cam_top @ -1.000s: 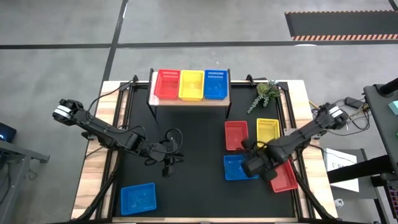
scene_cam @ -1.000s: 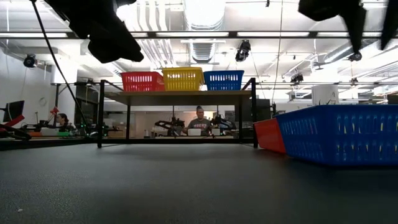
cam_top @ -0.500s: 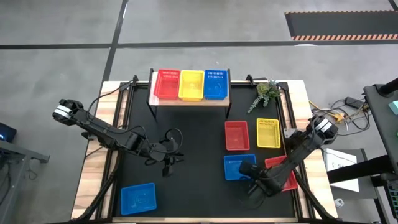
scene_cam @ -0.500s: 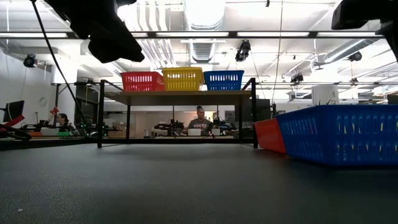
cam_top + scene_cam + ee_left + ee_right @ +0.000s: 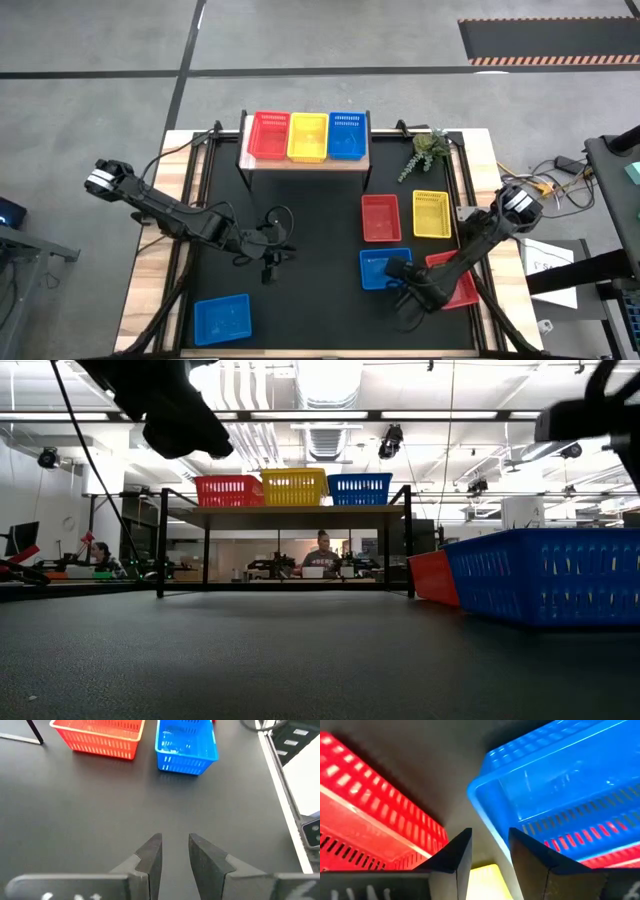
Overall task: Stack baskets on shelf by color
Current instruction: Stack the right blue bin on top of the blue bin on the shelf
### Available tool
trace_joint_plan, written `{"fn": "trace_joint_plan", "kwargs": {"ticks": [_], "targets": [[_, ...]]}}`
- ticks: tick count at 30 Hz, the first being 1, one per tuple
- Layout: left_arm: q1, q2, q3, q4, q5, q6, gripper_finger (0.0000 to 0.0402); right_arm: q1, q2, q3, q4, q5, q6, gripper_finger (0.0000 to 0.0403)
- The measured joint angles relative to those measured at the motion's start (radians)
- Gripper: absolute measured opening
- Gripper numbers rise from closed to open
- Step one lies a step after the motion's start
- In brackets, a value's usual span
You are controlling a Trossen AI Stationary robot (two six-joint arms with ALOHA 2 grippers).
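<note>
Starting in front of the shelf's left part, the left gripper (image 5: 268, 272) hung over bare table (image 5: 300, 300), fingers (image 5: 150, 857) slightly apart and holding nothing, a lone blue basket (image 5: 222, 319) nearer the front edge. On the shelf sat red, yellow and blue baskets (image 5: 307, 137). Right of it, the right gripper (image 5: 397, 270) hovered at another blue basket's (image 5: 378, 268) rim, fingers (image 5: 457, 852) parted without pinching it.

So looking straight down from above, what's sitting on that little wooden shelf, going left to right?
red basket → yellow basket → blue basket, side by side along the shelf.
</note>
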Motion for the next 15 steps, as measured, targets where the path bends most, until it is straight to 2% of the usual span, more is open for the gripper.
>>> {"fn": "trace_joint_plan", "kwargs": {"ticks": [8,15], "targets": [[0.0,0.0,0.018,0.002,0.0,0.002,0.0079,-0.025,-0.054,-0.131,0.174,0.0,-0.08,0.0106],[0.0,0.0,0.019,0.013,-0.002,0.002,0.0079,-0.038,-0.083,-0.204,0.303,-0.005,-0.175,0.0064]]}}
